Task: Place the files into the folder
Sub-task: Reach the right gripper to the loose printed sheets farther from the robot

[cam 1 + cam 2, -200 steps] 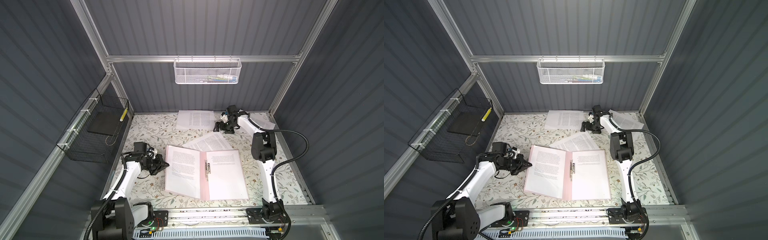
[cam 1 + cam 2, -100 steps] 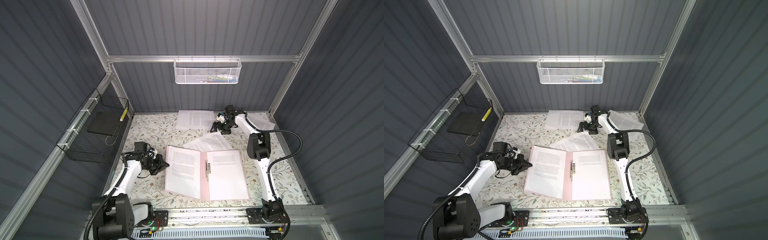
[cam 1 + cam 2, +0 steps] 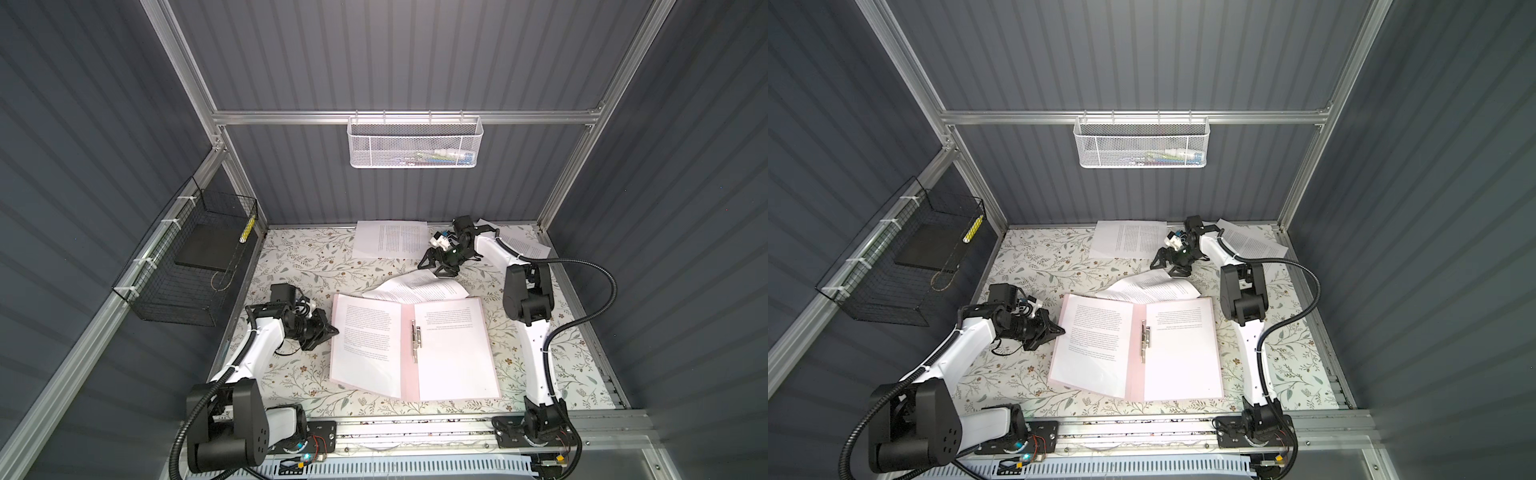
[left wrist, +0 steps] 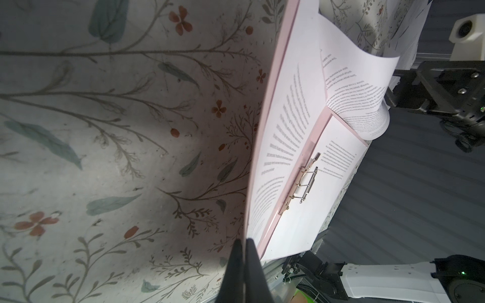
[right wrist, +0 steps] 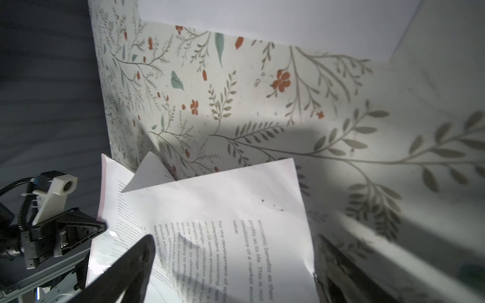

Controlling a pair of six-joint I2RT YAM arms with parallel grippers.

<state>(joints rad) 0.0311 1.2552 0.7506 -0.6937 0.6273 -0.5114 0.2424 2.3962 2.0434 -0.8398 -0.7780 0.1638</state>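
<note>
Grey ribbed walls close in a table covered with a cloth of leaves and little red flowers. On the left wall hangs a black wire basket with a flat black slab in it. Next comes the left gripper, low over the cloth, its jaws pinched shut on the left edge of the folder. The pink folder lies open in the middle of the table. Its left flap is tipped up a bit, and there is a printed page on each flap and a metal clip down the fold. Just behind it a curled page lies up against the folder's far edge. The right gripper hangs over that page's far end, jaws wide apart, holding nothing. A flat page lies by the back wall, under a white mesh basket on the rail. Far right, the right arm covers part of a corner page. What sits in the white basket is too blurry to name.
</note>
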